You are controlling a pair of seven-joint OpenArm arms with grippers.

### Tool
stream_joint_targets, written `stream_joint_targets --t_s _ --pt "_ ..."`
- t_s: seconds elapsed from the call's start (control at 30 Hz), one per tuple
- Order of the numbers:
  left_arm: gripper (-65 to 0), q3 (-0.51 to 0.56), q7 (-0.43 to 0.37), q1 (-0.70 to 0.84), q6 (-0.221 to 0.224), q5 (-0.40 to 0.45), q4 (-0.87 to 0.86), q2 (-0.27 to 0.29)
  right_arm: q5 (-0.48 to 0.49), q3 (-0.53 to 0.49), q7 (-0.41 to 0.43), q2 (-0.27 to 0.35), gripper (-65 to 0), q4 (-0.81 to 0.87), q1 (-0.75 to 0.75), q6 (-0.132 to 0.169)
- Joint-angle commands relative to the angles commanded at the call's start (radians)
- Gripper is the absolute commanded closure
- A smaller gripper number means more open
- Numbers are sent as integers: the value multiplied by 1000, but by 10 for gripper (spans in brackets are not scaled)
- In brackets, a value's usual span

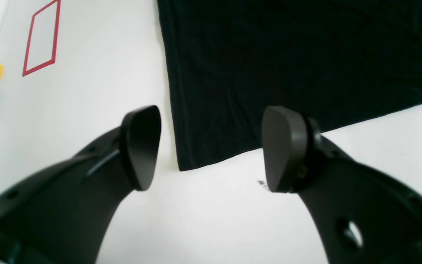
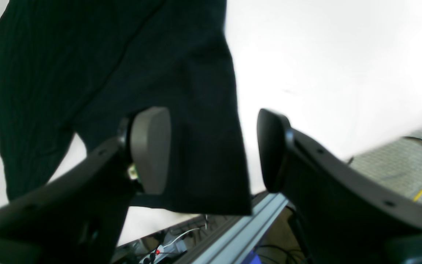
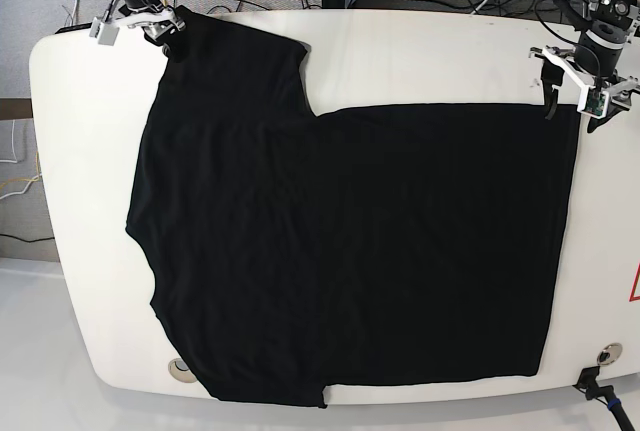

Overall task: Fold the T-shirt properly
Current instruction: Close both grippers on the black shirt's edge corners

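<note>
Both pincers spread: my left pincer [image 1: 211, 148] straddles the T-shirt [image 3: 350, 251] hem corner, my right pincer [image 2: 211, 150] the sleeve edge. I should pinch both together, then lift evenly.

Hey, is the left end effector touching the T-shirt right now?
Cannot tell. In the left wrist view the open left end effector straddles the T-shirt corner, but height above the cloth is unclear; the base view does not settle it either.
</note>
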Motion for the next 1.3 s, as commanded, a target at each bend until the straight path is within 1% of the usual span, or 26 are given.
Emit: stream_joint_targets --t_s 0.13,0.2,0.27,0.3,0.57,0.77,0.8,0.87,0.93,1.0,1.03,1.17,1.2,1.23,1.27,1.3 --pt "-411 0 0 0 0 0 0 0 -28 -3 0 -2 -363 -34 0 0" --pt "-411 0 0 0 0 0 0 0 -28 -5 0 -5 -362 -57 0 5" --pt "-411 0 0 0 0 0 0 0 -28 -5 0 -8 -362 -74 -2 29" --pt "-411 0 0 0 0 0 0 0 -28 -8 0 -8 -362 -74 -5 37" --pt "-411 0 0 0 0 0 -2 0 -31 -143 0 -8 -361 -69 -26 32" --pt "-411 0 0 0 0 0 -3 0 -31 -183 0 -8 -358 -69 -21 32" --pt "-411 0 0 0 0 0 -3 0 -31 -183 0 -8 -347 -69 -20 31" --pt "-411 0 0 0 0 0 -3 0 -32 -183 2 -6 -283 -69 -20 31" --pt "-411 0 0 0 0 0 -3 0 -32 -183 2 -5 -172 -69 -15 35" --pt "-411 0 0 0 0 2 -5 0 -32 -180 2 -3 -18 -69 -5 32" --pt "-411 0 0 0 0 2 -5 0 -32 -180 2 -3 0 -71 -3 31" --pt "-413 -12 2 -6 0 -6 -6 2 -32 -181 2 -2 0 -71 0 31" --pt "-413 -20 11 -20 0 -32 -6 3 -32 -181 2 -2 0 -71 0 31" --pt "-415 -32 41 -29 -2 -75 -8 3 -32 -181 2 -2 0 -71 0 31" --pt "-417 -52 89 -41 -18 -126 -15 0 -32 -181 2 -2 0 -69 0 31" --pt "-430 -83 140 -60 -60 -183 -32 0 -32 -181 2 -2 0 -69 0 31"
